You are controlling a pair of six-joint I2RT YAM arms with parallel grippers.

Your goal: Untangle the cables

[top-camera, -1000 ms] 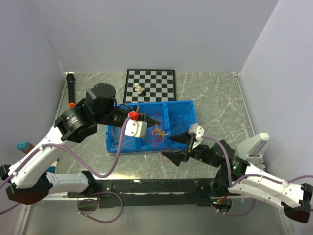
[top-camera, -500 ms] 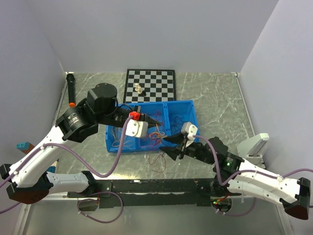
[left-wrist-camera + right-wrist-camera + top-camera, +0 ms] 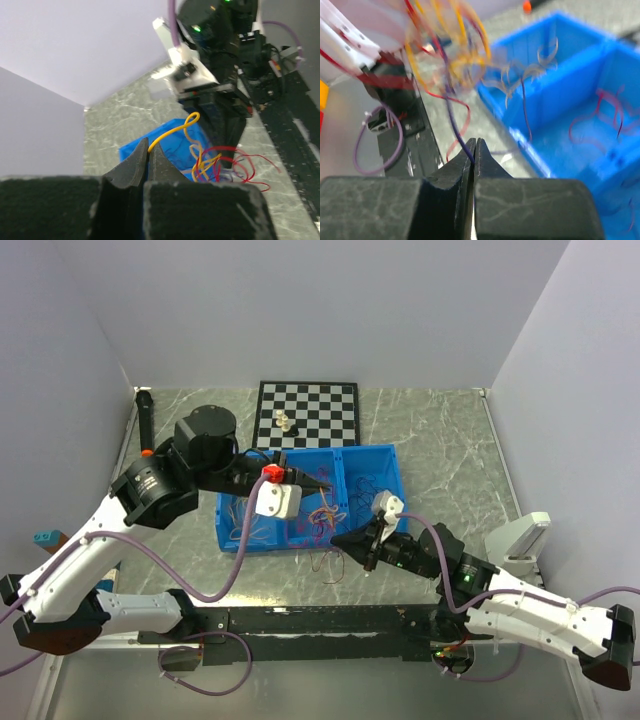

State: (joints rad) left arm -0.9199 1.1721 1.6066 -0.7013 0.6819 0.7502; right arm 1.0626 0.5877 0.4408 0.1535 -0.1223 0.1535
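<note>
Right wrist view: the bunch of thin yellow-orange, red and dark purple cables [image 3: 447, 47] is motion-blurred and cropped by the top edge, so single strands cannot be traced. Top view: the left gripper [image 3: 324, 487] and its white wrist block [image 3: 276, 502] hide part of the bunch inside the blue plastic bin [image 3: 372, 450]; the three small chess pieces [image 3: 284, 422] on the checkered board [image 3: 320, 405] at the far edge of the grey marbled bench [image 3: 440, 440] are too small to identify. Left wrist view: most of the bin is hidden behind the black fingers [image 3: 125, 172].
</note>
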